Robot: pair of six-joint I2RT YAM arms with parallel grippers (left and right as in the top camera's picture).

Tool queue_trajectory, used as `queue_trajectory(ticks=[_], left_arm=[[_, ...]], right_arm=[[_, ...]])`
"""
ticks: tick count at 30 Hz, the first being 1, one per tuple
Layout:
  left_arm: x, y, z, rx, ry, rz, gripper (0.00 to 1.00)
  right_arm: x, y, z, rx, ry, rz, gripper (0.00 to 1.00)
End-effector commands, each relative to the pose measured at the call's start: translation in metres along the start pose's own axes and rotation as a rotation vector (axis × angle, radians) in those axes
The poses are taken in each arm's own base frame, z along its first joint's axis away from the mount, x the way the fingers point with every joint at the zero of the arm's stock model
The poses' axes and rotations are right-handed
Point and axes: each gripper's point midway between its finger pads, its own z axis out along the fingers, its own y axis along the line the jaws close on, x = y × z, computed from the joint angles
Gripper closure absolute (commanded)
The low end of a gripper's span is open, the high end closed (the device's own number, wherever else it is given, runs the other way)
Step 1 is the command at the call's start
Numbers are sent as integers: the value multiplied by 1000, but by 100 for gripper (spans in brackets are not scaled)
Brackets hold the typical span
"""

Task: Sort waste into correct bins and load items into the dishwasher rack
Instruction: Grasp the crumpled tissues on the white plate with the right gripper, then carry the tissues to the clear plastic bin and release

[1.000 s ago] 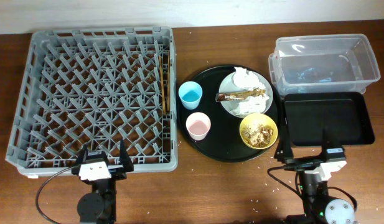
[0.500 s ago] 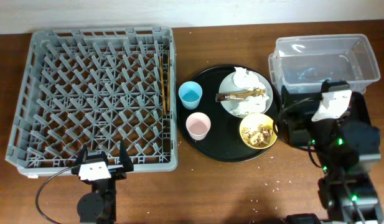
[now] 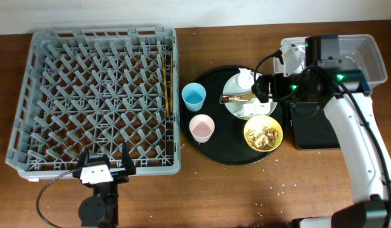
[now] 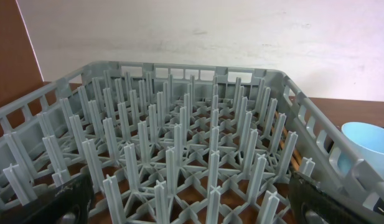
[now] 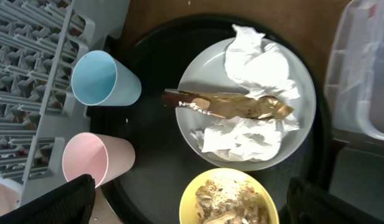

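Note:
The grey dishwasher rack (image 3: 100, 95) fills the left of the table. A round black tray (image 3: 214, 149) holds a white plate (image 3: 229, 104) with crumpled napkins (image 3: 249, 79) and a gold-brown wrapper (image 3: 243, 97). It also holds a blue cup (image 3: 194, 97), a pink cup (image 3: 201, 128) and a yellow bowl (image 3: 263, 133) of food scraps. My right gripper (image 3: 265, 88) hovers open and empty above the plate's right side. In the right wrist view the gripper (image 5: 192, 190) frames the plate (image 5: 198, 81), wrapper (image 5: 235, 106) and bowl (image 5: 201, 186). My left gripper (image 3: 105, 171) is open at the rack's front edge (image 4: 192, 205).
The clear tub (image 3: 374, 57) stands at the back right with the shallow black tray (image 3: 306, 126) in front of it; my right arm crosses above both. A thin brown stick (image 3: 168, 82) lies in the rack's right side. The blue cup (image 4: 369, 146) shows beside the rack.
My right arm has moved from the table's front right and swung back and left, over the black tray, to above the plate. The left arm has not moved.

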Motion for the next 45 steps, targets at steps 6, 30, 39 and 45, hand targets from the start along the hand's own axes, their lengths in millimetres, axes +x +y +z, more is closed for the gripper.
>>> queue_trajectory(ticks=[6,30,39,45], left_arm=[[1,0,0,3,2,15,1],[1,0,0,3,2,15,1],[1,0,0,3,2,15,1],[1,0,0,3,2,15,1]], right_arm=[[-5,-27,35,170,35,171,12],[74,-88,190,488,335,171,42],[10,-68,146,476,270,168,96],[-75,-35,50,458,115,161,96]])
